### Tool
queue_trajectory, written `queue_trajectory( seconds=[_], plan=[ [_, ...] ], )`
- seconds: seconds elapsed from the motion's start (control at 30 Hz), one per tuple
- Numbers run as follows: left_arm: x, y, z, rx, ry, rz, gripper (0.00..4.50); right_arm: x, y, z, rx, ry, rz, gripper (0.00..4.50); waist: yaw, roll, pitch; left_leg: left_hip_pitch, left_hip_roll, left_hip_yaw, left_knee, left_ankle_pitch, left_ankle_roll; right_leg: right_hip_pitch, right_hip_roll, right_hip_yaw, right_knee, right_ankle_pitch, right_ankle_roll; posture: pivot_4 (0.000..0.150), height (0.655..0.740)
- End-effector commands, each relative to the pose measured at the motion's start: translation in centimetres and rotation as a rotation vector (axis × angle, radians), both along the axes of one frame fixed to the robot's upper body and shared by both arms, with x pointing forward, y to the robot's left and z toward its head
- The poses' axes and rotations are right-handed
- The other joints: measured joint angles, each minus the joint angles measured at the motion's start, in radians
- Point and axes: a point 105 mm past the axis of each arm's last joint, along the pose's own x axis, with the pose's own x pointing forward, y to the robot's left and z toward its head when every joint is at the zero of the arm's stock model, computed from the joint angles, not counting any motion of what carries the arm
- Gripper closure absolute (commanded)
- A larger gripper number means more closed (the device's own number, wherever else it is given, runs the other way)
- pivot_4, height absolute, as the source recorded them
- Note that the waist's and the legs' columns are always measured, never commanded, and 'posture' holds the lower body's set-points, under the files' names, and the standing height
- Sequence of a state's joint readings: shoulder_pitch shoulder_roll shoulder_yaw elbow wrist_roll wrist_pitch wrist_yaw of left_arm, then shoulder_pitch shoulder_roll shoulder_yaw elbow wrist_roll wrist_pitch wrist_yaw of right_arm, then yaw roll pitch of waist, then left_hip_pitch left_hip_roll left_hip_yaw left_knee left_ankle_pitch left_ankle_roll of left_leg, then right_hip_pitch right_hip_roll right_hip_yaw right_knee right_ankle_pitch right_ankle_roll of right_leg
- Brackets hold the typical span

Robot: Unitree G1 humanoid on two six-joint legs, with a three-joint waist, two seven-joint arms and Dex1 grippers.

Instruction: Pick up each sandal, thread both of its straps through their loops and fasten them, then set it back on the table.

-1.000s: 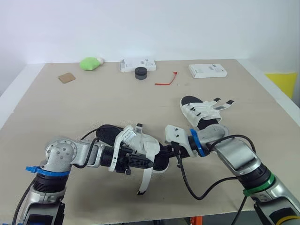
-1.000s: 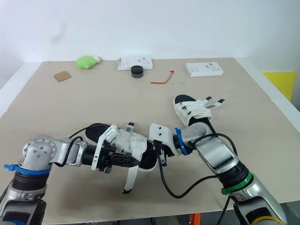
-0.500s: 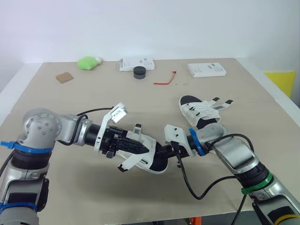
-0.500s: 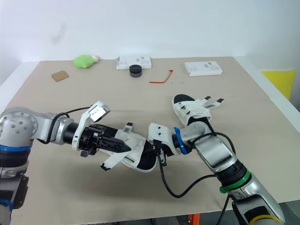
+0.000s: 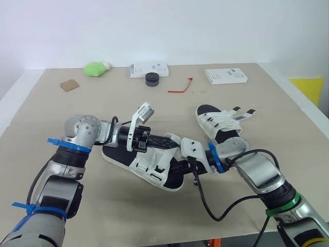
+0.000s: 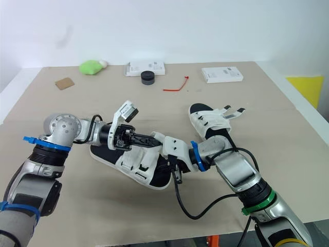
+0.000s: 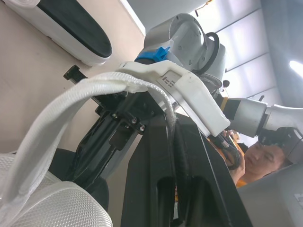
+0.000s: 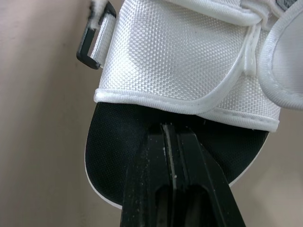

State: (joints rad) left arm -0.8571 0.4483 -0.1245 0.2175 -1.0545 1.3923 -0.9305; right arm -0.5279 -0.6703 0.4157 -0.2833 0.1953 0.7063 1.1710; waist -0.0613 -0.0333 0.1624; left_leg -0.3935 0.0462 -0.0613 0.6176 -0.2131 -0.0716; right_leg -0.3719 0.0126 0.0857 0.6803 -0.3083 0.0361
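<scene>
item 1: sandal (image 5: 146, 163), lying on bench (image 5: 61, 113), centre, between your two arms; white upper, black insole (image 8: 113, 146).
your left claw (image 5: 163, 139): narrow, pinching white strap (image 7: 94, 90) arched above that sandal.
your right claw (image 8: 166, 126): fingers pressed together, tips at insole near sandal's end, nothing seen between them.
item 2: second sandal (image 5: 220, 122), on bench just beyond right arm, strap ends sticking out loose.
far edge: green lump (image 5: 96, 68), black cap (image 5: 151, 78), red tie (image 5: 181, 88), white box (image 5: 226, 76).
</scene>
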Motion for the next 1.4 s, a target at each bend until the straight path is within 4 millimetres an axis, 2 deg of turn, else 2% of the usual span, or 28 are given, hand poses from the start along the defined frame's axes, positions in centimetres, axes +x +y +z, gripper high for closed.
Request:
queue_trajectory(
  seconds=[0.03,0.43,0.6,0.87,1.1,1.4],
  plan=[
    [-0.5,-0.3,0.0,-0.001,-0.009,-0.023,4.35,-1.1,-0.5,-3.4,-0.086,0.119,-0.028,4.50,0.000,0.000,0.000,0.000,0.000,0.000,0.000,0.000,0.000,0.000,0.000,0.000,0.000,0.000,0.000,0.150,0.7400],
    [-0.9,0.6,-1.4,0.015,0.020,-0.012,4.35,-1.2,-0.6,-3.4,-0.088,0.116,-0.030,4.50,-0.002,0.000,0.000,0.000,0.000,0.000,0.000,0.000,0.000,0.000,0.000,0.000,0.000,0.000,0.000,0.150,0.7400],
    [-0.6,0.8,-1.9,0.019,0.018,0.018,4.35,-1.3,-0.7,-3.4,-0.091,0.116,-0.026,4.50,-0.001,0.000,0.000,0.000,0.000,0.000,0.000,0.000,0.000,0.000,0.000,0.000,0.000,0.000,0.000,0.150,0.7400],
    [1.7,0.8,1.6,-0.114,0.064,0.079,4.35,-1.2,-0.7,-3.4,-0.097,0.114,-0.021,4.50,0.000,-0.001,0.000,0.000,0.000,-0.001,0.000,0.000,0.000,0.000,0.000,-0.001,0.000,0.000,0.000,0.150,0.7400],
    [0.9,1.5,-0.6,-0.031,0.079,0.064,4.35,-1.2,-0.8,-3.4,-0.099,0.113,-0.023,4.50,-0.002,0.000,0.000,0.000,0.000,-0.001,0.000,0.000,0.000,0.000,0.000,-0.001,0.000,0.000,0.001,0.150,0.7400],
    [0.4,0.9,-1.7,-0.033,0.105,0.051,4.35,-1.2,-0.9,-3.3,-0.101,0.115,-0.029,4.50,-0.001,0.000,0.000,0.000,0.000,-0.001,0.000,0.000,0.000,0.000,0.000,-0.001,0.000,0.000,0.001,0.150,0.7400]
  ],
)
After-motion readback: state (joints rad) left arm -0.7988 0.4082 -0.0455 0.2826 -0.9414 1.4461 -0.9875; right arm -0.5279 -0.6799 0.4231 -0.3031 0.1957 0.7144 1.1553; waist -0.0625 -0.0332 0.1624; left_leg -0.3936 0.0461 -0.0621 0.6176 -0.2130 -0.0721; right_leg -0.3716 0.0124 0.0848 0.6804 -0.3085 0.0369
